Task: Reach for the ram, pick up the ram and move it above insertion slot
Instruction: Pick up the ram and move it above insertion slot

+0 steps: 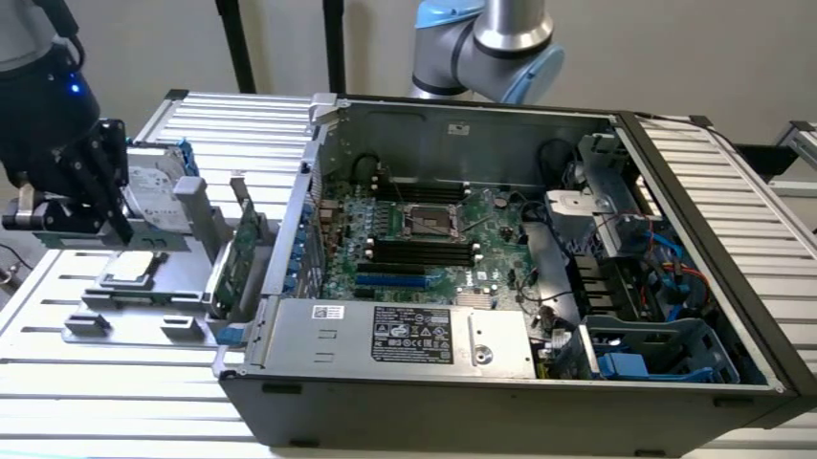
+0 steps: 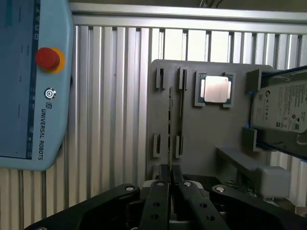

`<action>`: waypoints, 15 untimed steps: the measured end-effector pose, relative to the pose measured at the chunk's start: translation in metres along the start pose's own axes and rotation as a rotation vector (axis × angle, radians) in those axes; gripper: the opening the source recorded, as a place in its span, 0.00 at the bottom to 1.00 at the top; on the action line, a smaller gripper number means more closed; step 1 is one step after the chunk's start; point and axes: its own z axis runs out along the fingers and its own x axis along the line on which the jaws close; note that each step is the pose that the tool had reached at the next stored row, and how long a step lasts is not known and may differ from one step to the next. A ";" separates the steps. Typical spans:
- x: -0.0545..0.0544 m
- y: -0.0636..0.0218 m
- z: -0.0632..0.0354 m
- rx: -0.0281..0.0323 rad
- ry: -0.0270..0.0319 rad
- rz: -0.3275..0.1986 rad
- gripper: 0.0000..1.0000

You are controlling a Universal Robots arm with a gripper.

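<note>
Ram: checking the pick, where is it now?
The ram is held in the gripper, above the grey holder, at the exterior view's left outside the case.

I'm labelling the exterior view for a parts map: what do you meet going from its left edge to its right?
gripper → hard drive → upright green circuit board → CPU socket → blue cables
</note>
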 end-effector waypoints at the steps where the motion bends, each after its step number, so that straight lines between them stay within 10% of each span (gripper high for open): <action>1: 0.000 -0.0029 -0.0028 0.0000 -0.0012 0.000 0.13; 11: 0.000 -0.0368 -0.0259 0.0004 -0.0192 -0.006 0.13; 15: 0.001 -0.0545 -0.0283 0.0008 -0.0410 -0.007 0.13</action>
